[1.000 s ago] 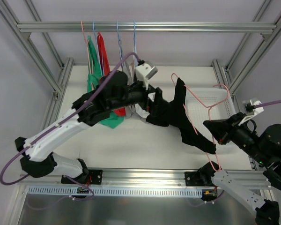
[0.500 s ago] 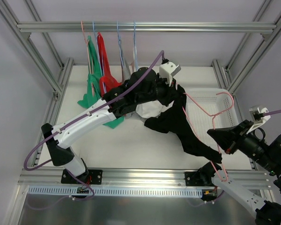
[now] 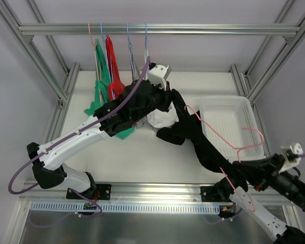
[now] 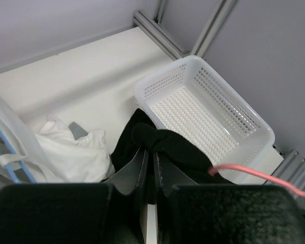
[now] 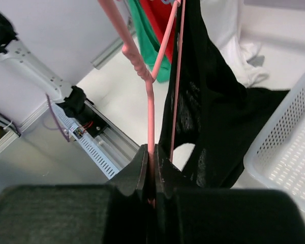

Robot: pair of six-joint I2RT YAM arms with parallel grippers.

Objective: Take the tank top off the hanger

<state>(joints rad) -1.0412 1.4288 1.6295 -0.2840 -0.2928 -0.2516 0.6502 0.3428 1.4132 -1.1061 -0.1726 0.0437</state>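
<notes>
The black tank top hangs stretched in the air between my two grippers, still threaded on the pink wire hanger. My left gripper is shut on its upper end; in the left wrist view the fingers pinch a bunch of black fabric. My right gripper, low at the near right, is shut on the hanger. In the right wrist view the pink wire runs straight into the closed right gripper, with the tank top draped beside it.
A white mesh basket sits on the table at the right, under the hanger. A white cloth lies mid-table. Green and red garments hang on other hangers from the back rail.
My left gripper went from open to shut on the tank top's upper end. My right gripper pulled the hanger down toward the near right, stretching the tank top out long.
</notes>
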